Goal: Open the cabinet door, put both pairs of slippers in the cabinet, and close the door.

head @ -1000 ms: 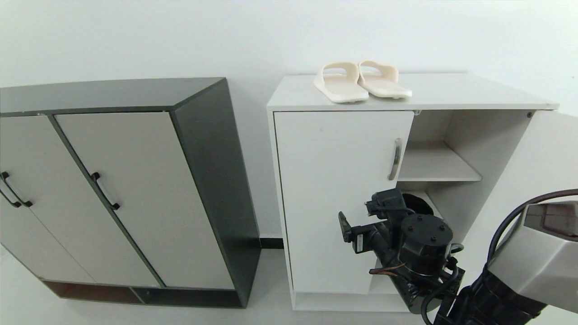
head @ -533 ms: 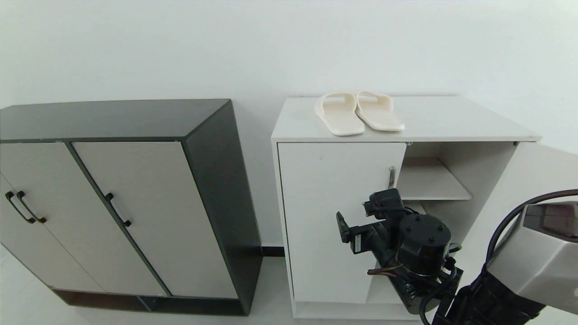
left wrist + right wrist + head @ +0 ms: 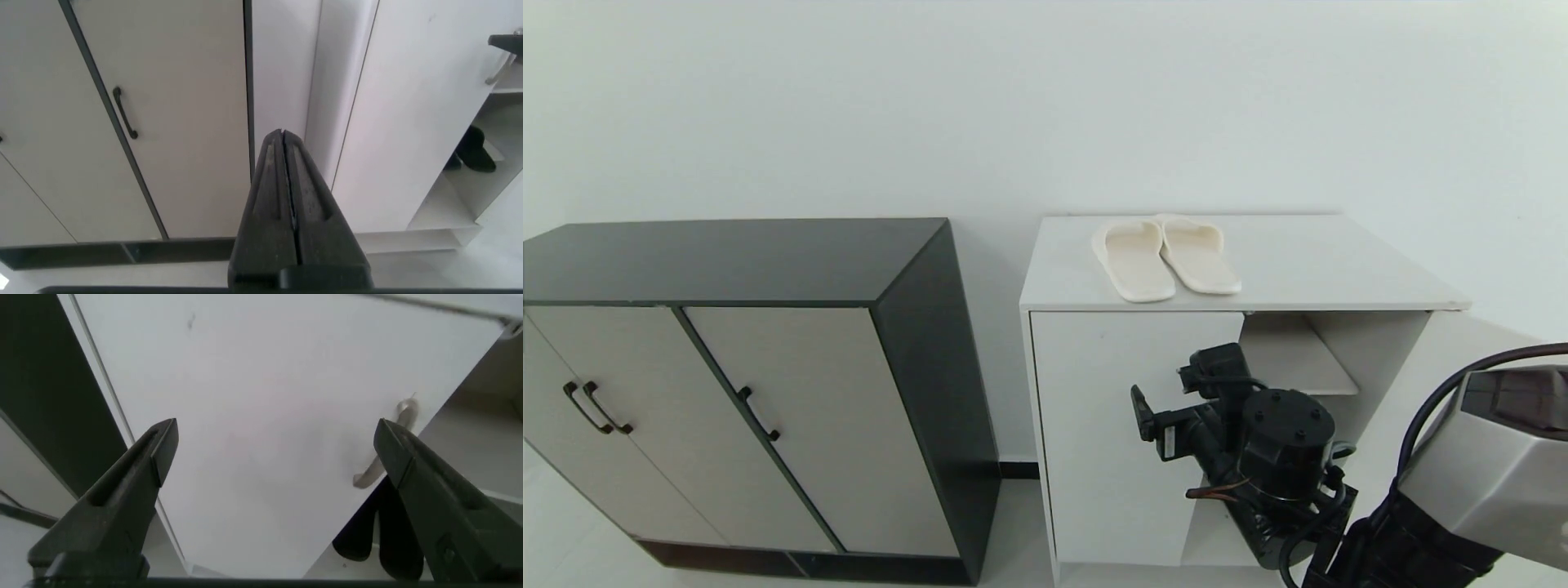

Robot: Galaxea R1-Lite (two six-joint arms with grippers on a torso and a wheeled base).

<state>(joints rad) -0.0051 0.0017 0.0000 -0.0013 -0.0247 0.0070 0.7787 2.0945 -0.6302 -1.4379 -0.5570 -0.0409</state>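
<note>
- Meanwhile, a pair of cream slippers (image 3: 1164, 260) lies side by side on top of the white cabinet (image 3: 1339, 273), just above centre in the head view.
- A dark pair (image 3: 472, 151) sits low inside the open half, at the right edge of the left wrist view.
- Right hand (image 3: 275, 433), spread wide and empty, faces the closed door (image 3: 245, 376); left hand (image 3: 282, 135) is pressed together on nothing.
- Cream pair looks light, soft and bendy: pinching the strap (image 3: 1129, 235) seems the surest hold.

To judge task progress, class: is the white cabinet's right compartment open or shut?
Open: the white cabinet shows its inner shelf exposed in the head view, beside its shut left door.
</note>
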